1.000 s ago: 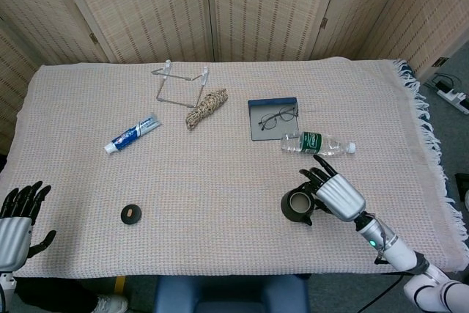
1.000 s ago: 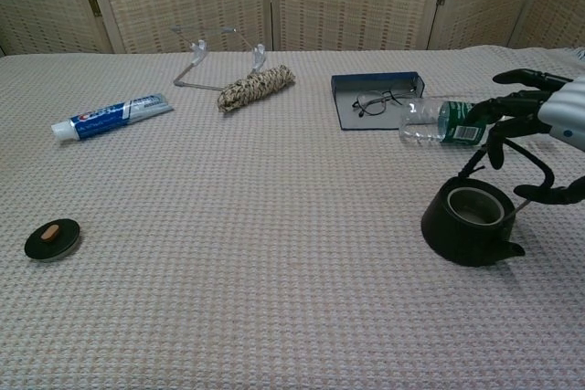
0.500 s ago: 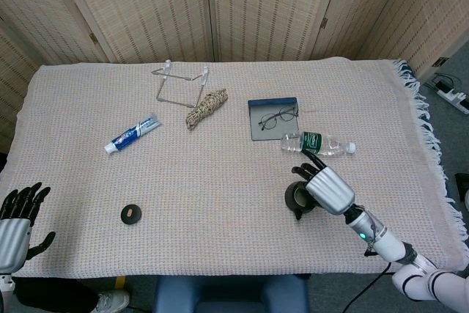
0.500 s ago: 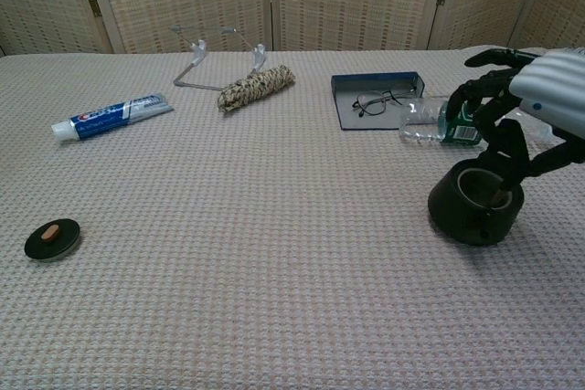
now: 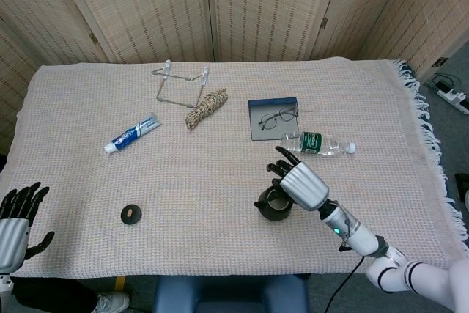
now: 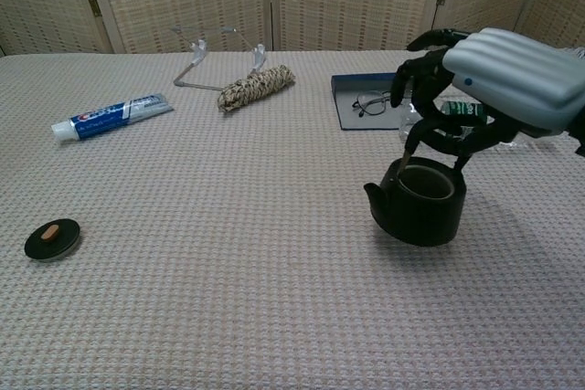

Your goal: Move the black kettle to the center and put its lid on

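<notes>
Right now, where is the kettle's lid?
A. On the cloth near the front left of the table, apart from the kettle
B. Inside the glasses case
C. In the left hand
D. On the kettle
A: the lid lies alone on the cloth, far from the open-topped kettle that the right hand holds by its handle.

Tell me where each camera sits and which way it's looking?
Head view: high above the near table edge, looking steeply down; shows the left hand at the bottom left corner and the right hand over the kettle.
Chest view: low at the near edge, looking across the table toward the screens; only the right hand shows.
Both share the kettle, lid and toothpaste.
</notes>
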### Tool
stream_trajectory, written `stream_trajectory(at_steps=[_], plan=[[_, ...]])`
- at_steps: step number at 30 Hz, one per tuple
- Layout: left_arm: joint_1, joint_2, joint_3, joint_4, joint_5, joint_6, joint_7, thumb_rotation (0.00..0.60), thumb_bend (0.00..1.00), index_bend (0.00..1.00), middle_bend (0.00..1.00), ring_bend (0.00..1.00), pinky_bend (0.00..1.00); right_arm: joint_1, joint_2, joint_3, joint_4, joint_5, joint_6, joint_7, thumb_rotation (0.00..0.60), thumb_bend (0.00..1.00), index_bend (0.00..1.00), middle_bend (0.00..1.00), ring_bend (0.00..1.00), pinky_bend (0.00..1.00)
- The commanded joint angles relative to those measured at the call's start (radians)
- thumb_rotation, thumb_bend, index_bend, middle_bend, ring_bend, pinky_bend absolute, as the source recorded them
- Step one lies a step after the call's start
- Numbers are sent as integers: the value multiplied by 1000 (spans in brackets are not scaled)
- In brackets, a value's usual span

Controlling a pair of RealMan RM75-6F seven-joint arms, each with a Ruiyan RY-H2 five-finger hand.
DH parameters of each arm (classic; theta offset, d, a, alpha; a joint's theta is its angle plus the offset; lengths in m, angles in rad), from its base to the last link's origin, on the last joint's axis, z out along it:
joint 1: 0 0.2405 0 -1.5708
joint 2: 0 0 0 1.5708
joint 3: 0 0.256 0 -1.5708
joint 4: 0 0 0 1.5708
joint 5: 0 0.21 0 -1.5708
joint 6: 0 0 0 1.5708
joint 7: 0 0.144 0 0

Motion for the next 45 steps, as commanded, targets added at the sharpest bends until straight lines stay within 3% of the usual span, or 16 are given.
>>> stream_trajectory(at_steps=[1, 8, 15, 30, 45], plan=[[1, 1, 0, 1, 4, 4, -3, 600, 232, 72, 0, 41, 0, 54, -41, 49, -54, 49, -79, -72, 600, 453, 834, 398, 390, 127], [6, 7, 1, 9, 8, 12, -12, 600, 232, 72, 0, 42, 0, 142, -126, 138, -95, 141, -192, -188, 600, 453, 834, 398, 389, 127], [11, 13, 0, 21, 4, 15, -22, 600, 232, 73, 0, 42, 0, 246, -217, 217, -64, 226, -294, -301, 600, 454, 834, 398, 387, 127], [23, 23, 4, 15, 12, 31, -18, 600, 231, 73, 0, 42, 0, 457, -398, 355, 143, 412, -432, -397, 600, 453, 834, 398, 397, 128], [26, 20, 0, 36, -13, 16, -29, 600, 232, 73, 0, 42, 0, 629, -542, 428, 368, 559, -509, -417, 600, 454, 824, 395, 384, 127]])
